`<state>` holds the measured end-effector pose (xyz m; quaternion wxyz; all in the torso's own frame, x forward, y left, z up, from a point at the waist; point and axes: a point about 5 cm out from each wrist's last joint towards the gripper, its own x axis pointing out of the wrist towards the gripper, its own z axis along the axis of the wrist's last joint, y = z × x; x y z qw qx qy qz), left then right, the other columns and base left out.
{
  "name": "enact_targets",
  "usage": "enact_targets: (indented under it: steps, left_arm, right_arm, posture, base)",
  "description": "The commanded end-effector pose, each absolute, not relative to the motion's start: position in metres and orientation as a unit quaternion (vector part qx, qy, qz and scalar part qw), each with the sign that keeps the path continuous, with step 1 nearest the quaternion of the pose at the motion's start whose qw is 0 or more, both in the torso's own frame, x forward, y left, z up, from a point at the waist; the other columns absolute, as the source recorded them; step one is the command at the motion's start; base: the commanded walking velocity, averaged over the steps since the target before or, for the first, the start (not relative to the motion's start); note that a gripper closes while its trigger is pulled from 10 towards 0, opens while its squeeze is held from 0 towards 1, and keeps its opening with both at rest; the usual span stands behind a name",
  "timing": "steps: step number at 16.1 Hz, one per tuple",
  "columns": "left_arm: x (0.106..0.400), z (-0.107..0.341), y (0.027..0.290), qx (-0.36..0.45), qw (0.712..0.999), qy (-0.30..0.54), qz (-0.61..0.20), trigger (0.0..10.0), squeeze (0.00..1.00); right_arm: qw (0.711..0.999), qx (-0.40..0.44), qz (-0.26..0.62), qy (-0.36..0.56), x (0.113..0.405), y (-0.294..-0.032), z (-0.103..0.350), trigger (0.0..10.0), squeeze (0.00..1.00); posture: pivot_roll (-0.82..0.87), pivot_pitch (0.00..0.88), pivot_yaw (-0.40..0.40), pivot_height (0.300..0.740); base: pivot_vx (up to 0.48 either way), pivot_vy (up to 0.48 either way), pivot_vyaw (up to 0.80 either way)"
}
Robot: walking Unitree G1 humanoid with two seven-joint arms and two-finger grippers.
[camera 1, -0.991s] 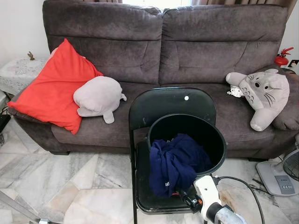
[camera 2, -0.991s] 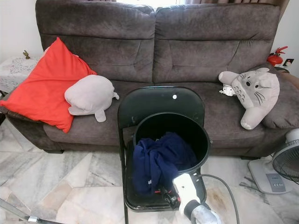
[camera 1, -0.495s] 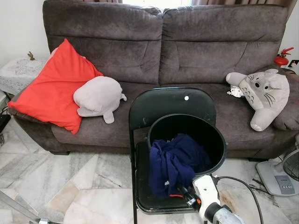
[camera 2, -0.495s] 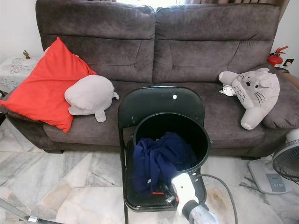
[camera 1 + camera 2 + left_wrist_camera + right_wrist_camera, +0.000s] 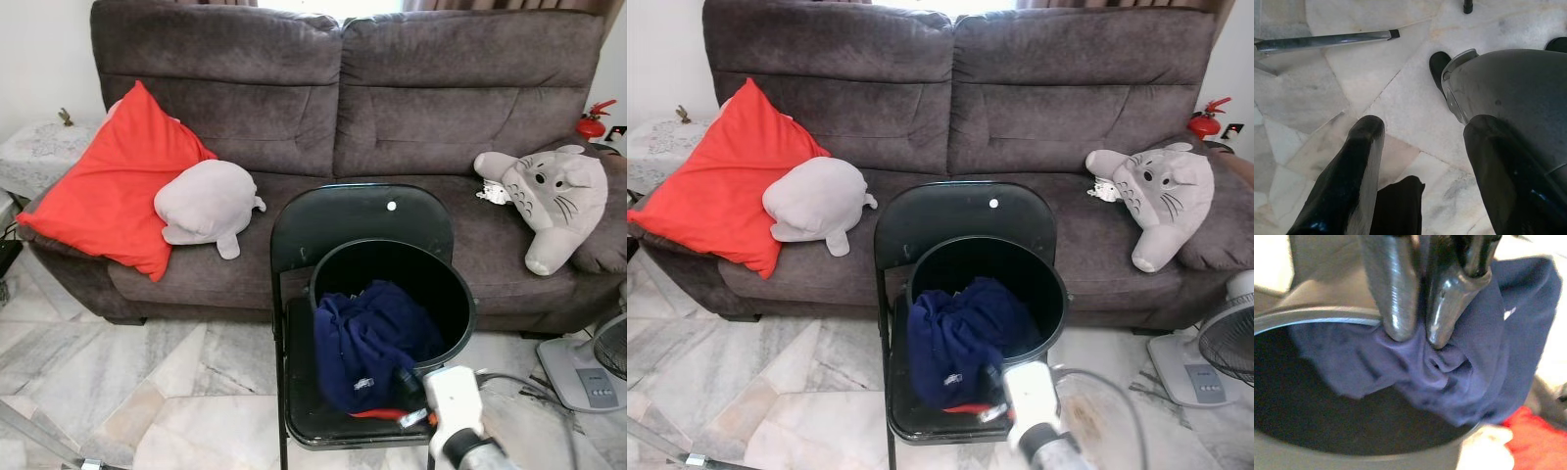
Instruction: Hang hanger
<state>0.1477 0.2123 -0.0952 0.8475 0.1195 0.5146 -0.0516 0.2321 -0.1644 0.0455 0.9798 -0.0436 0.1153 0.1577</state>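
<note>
The right end effector [image 5: 1418, 335] is clenched on the navy garment [image 5: 370, 338], pinching a fold at the front rim of the black bucket [image 5: 453, 294]. The bucket sits on a black folding chair's [image 5: 338, 220] seat. A red piece [image 5: 377, 413], possibly the hanger, peeks beneath the cloth. The left end effector [image 5: 1420, 147] hangs released above the marble floor [image 5: 1342, 88].

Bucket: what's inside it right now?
A navy garment spills over the bucket's front rim; the right claw pinches it. Something red shows beneath. Anything under the cloth is hidden.
</note>
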Motion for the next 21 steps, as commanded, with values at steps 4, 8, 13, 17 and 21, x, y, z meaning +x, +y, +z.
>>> enact_targets:
  steps: [4,8,13,17,21]
  left_arm:
    - [0.144,-0.097,0.211,0.124,0.84,0.526,-0.057,10.0,0.0]
    - [0.147,-0.097,0.209,0.121,0.842,0.522,-0.057,10.0,0.0]
    - [0.148,-0.097,0.206,0.116,0.844,0.521,-0.054,10.0,0.0]
    - [0.149,-0.097,0.206,0.114,0.844,0.521,-0.051,10.0,0.0]
    - [0.148,-0.097,0.206,0.11,0.844,0.522,-0.048,10.0,0.0]
  right_arm:
    - [0.995,-0.019,0.092,0.039,0.236,-0.175,0.094,0.0,0.0]
    - [0.996,0.003,-0.005,-0.087,0.265,-0.207,0.171,0.0,0.0]
    - [0.971,-0.044,-0.097,-0.216,0.278,-0.258,0.27,0.0,0.0]
    - [0.982,-0.094,-0.028,-0.159,0.296,-0.243,0.281,0.0,0.0]
    - [0.998,-0.054,0.015,-0.029,0.312,-0.217,0.222,0.0,0.0]
  posture:
    - [-0.14,0.043,0.012,0.74]
    - [-0.16,0.026,0.009,0.74]
    - [-0.18,0.017,0.001,0.74]
    - [-0.18,0.016,-0.003,0.74]
    - [-0.16,0.014,-0.004,0.74]
  base:
    - [0.0,0.0,0.0]
    - [0.0,0.0,0.0]
    - [0.0,0.0,0.0]
    - [0.0,0.0,0.0]
    - [0.0,0.0,0.0]
